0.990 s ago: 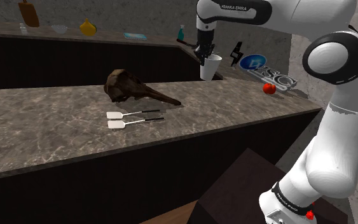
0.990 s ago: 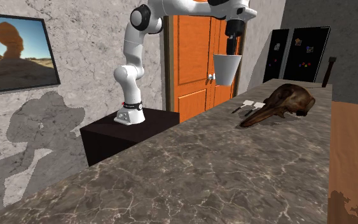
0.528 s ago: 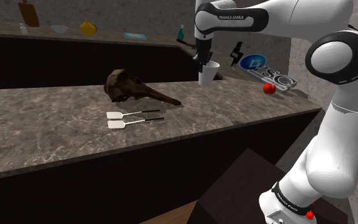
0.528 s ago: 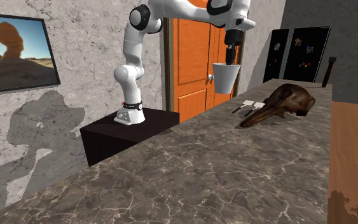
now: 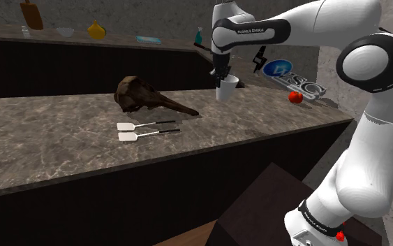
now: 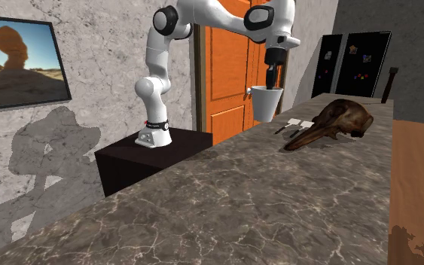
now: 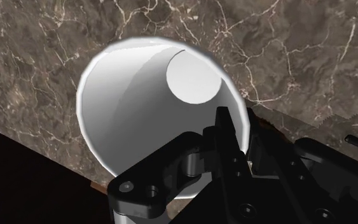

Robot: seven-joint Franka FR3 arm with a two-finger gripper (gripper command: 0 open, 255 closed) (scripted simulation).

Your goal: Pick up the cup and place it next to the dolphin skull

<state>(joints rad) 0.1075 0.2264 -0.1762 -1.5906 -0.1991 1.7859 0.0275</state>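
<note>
A white cup (image 5: pixel 227 90) hangs upright from my gripper (image 5: pixel 223 75), which is shut on its rim. The cup is still well above the middle part of the dark marble counter (image 5: pixel 62 140). The brown dolphin skull (image 5: pixel 149 98) lies to the shoulder view's left of the cup, its snout tip pointing toward the cup with a short gap. In the second exterior view the cup (image 6: pixel 266 103) hangs below the gripper (image 6: pixel 270 81), with the skull (image 6: pixel 337 120) to its right. In the wrist view my gripper (image 7: pixel 238 130) clasps the cup (image 7: pixel 145 108) wall, one finger inside.
Two white spatulas (image 5: pixel 143 131) lie in front of the skull. A red apple (image 5: pixel 295 97) and a sign (image 5: pixel 294 77) sit at the counter's right end. The back shelf holds a yellow vessel (image 5: pixel 96 30) and bowl (image 5: pixel 65 31). An orange door (image 6: pixel 229 68) stands behind the arm.
My gripper has come down with the cup and shifted slightly to the shoulder view's left, toward the skull's snout. The skull and spatulas have not moved.
</note>
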